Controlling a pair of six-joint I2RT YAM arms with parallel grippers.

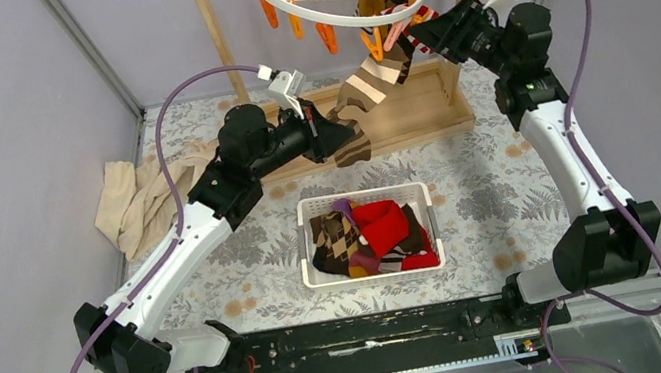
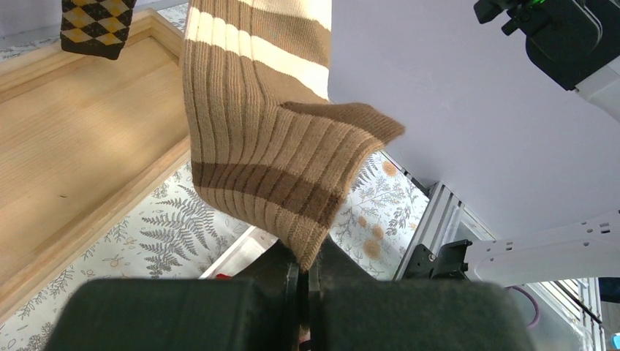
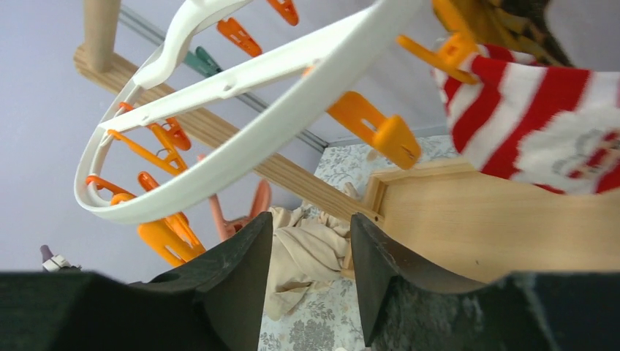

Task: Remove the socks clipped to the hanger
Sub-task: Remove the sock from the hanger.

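The tan striped sock (image 2: 270,139) is in the air btw the hanger (image 3: 241,155) & the left gripper (image 2: 305,281). In the top cam its long side runs on a slant: top end up & to the right under the ring, low end down & to the left at the gripper. It looks pulled out long. It is knit w/ deep ribs along its length, and has cream bands near the top & dark brown bands near the low end. One corner flaps out to the side. The left gripper is clenched tight on the low tip of this sock. I can't tell if a clip still bites the top end.

The hanger is a round white plastic ring w/ curved spokes, smooth & shiny. Flat orange clips (image 3: 380,128) hang under it. A red-and-white sock (image 3: 541,117) w/ fat stripes hangs from a clip on the right side. An argyle sock (image 2: 95,25) w/ yellow & dark diamonds hangs a bit further back.

The right gripper (image 3: 311,270) is up by the right rim of the ring. Its two dark jaws stand apart w/ a gap btw them & grasp nothing.

Below, a white basket (image 1: 361,198) w/ slots sits on the leafy-print table (image 1: 509,187). The loose socks (image 1: 379,229) lie in it in a heap, red, diamond & purple. A pale wood tray (image 2: 80,146) lies behind it, & a crumpled beige cloth (image 1: 142,203) is off to the left.
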